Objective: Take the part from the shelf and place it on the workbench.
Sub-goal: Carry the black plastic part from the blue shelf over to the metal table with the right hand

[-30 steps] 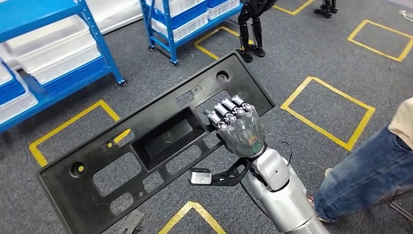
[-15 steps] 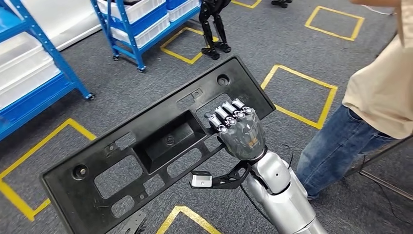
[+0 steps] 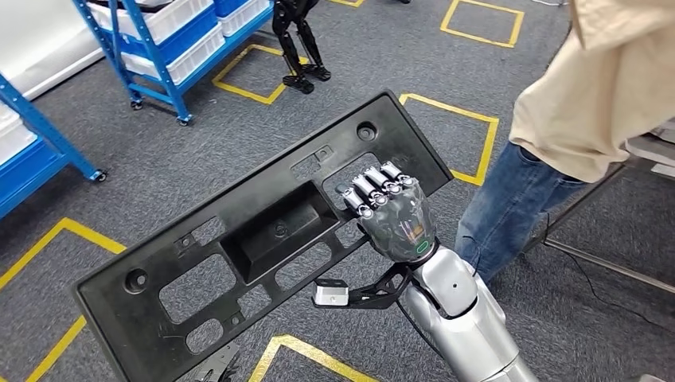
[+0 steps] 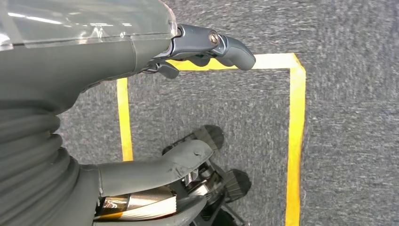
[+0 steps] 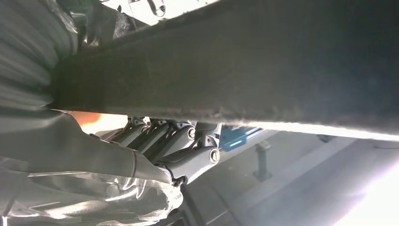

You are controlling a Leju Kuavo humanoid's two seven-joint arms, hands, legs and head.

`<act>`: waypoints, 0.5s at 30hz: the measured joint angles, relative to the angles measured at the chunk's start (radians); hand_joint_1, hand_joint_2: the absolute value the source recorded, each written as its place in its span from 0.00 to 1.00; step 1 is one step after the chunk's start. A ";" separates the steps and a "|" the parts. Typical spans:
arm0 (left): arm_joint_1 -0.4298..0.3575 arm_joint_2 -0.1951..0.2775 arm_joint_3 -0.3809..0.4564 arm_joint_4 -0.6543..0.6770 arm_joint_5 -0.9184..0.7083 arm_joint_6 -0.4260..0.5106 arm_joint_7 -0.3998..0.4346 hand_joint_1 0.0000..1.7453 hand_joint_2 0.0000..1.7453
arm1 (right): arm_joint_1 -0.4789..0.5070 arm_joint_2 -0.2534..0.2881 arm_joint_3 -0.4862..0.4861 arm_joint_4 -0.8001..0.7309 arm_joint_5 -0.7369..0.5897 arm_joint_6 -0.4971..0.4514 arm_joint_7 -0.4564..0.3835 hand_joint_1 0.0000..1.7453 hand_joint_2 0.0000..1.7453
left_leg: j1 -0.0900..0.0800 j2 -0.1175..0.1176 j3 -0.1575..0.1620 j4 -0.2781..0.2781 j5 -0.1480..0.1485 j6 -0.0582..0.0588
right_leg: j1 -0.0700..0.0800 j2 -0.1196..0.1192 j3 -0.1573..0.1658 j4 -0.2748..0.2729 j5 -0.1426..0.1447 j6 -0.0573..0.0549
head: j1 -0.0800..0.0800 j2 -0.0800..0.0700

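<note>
The part [image 3: 263, 231] is a long black plastic panel with several cut-outs and a recessed middle, carried tilted above the carpet in the head view. My right hand [image 3: 394, 211] grips it at its near long edge, fingers hooked through a cut-out. In the right wrist view the part [image 5: 259, 61] is a dark band across the picture, with the curled fingers [image 5: 188, 141] behind it. My left hand [image 4: 141, 94] hangs over the floor with thumb and fingers apart and nothing in it.
A person [image 3: 573, 111] in a beige top and jeans stands close at the right. Blue shelves [image 3: 159, 48] with white bins are at the upper left, and a small black robot's legs [image 3: 298, 48] stand beyond. Yellow tape squares [image 3: 446, 135] mark the grey carpet.
The whole view has swung: shelves and floor marks slid left, and the person now fills the upper right. My right hand holds the part the same way.
</note>
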 joint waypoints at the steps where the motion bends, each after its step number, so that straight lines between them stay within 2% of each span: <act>1: 0.000 0.000 0.000 0.000 -0.001 0.000 0.000 0.00 1.00 | -0.002 0.000 0.000 0.000 0.001 0.000 0.001 1.00 1.00 | -0.003 0.008 0.000 0.003 -0.002 -0.005 | 0.004 -0.011 0.011 -0.025 0.002 -0.004 | 0.000 0.000; 3: -0.001 0.000 0.000 0.000 -0.003 0.000 0.000 0.00 1.00 | -0.003 -0.001 0.000 0.000 0.001 0.000 0.002 1.00 1.00 | -0.005 0.029 0.002 0.003 -0.005 -0.013 | 0.006 0.004 0.008 -0.030 0.003 -0.013 | 0.000 0.000; 4: -0.002 0.000 0.000 0.000 -0.004 0.000 0.000 0.00 1.00 | -0.002 -0.002 0.000 0.000 0.002 0.000 0.003 1.00 1.00 | -0.003 0.030 0.002 0.007 -0.010 -0.018 | 0.005 0.016 0.008 -0.033 0.006 -0.018 | 0.000 0.000; 5: -0.003 0.000 0.000 0.000 -0.005 0.000 0.000 0.00 1.00 | -0.003 -0.002 0.000 0.000 0.002 0.000 0.003 1.00 1.00 | -0.001 0.017 -0.001 0.019 -0.022 -0.024 | 0.002 0.027 0.009 -0.036 0.009 -0.024 | 0.000 0.000; 6: -0.004 0.000 0.000 0.000 -0.005 0.000 0.000 0.00 1.00 | -0.004 -0.002 0.000 0.000 0.002 0.000 0.004 1.00 1.00 | 0.002 -0.006 -0.013 0.051 -0.045 -0.029 | -0.001 0.037 0.010 -0.040 0.012 -0.029 | 0.000 0.000; 8: -0.001 0.000 0.000 0.000 -0.006 0.000 0.002 0.00 1.00 | -0.006 -0.001 0.000 0.000 0.002 0.000 0.006 1.00 1.00 | 0.006 -0.056 -0.065 0.166 -0.106 -0.036 | -0.004 0.059 0.009 -0.041 0.015 -0.035 | 0.000 0.000; 9: 0.001 0.000 0.000 0.000 -0.007 0.000 0.003 0.00 1.00 | -0.006 -0.001 0.000 0.001 0.002 0.000 0.008 1.00 1.00 | 0.006 -0.067 -0.094 0.229 -0.131 -0.038 | -0.004 0.072 0.008 -0.040 0.016 -0.036 | -0.001 0.000; 10: 0.003 0.000 0.000 0.000 -0.008 0.000 0.004 0.00 1.00 | -0.005 -0.001 0.000 0.001 0.002 0.000 0.008 1.00 1.00 | 0.006 -0.071 -0.115 0.270 -0.139 -0.039 | -0.004 0.085 0.007 -0.038 0.016 -0.036 | -0.001 0.000; 11: 0.003 0.000 0.000 0.000 -0.009 0.000 0.004 0.00 1.00 | -0.005 -0.001 0.000 0.002 0.003 0.000 0.009 1.00 1.00 | 0.006 -0.072 -0.120 0.277 -0.128 -0.038 | -0.004 0.099 0.007 -0.036 0.016 -0.036 | -0.001 0.000; 12: 0.003 0.000 0.000 0.000 -0.010 0.000 0.004 0.00 1.00 | -0.005 -0.001 0.000 0.002 0.003 0.000 0.010 1.00 1.00 | 0.006 -0.076 -0.106 0.244 -0.098 -0.036 | -0.004 0.113 0.007 -0.034 0.016 -0.036 | -0.001 0.000; 13: 0.002 0.000 0.000 0.000 -0.011 0.001 0.004 0.00 1.00 | -0.005 -0.001 0.000 0.003 0.003 0.000 0.010 1.00 1.00 | 0.007 -0.087 -0.080 0.184 -0.059 -0.033 | -0.004 0.126 0.007 -0.032 0.016 -0.036 | -0.001 0.000; 14: 0.000 0.001 0.000 0.000 -0.011 0.001 0.004 0.00 1.00 | -0.006 -0.001 0.000 0.003 0.003 0.000 0.010 1.00 1.00 | 0.008 -0.111 -0.051 0.120 -0.029 -0.029 | -0.004 0.138 0.005 -0.029 0.015 -0.034 | 0.000 0.000; 15: -0.001 0.002 0.000 0.000 -0.010 0.000 0.004 0.00 1.00 | -0.007 -0.001 0.000 0.003 0.003 0.000 0.011 1.00 1.00 | 0.010 -0.134 -0.028 0.065 -0.010 -0.026 | -0.004 0.150 0.002 -0.026 0.016 -0.030 | 0.000 0.000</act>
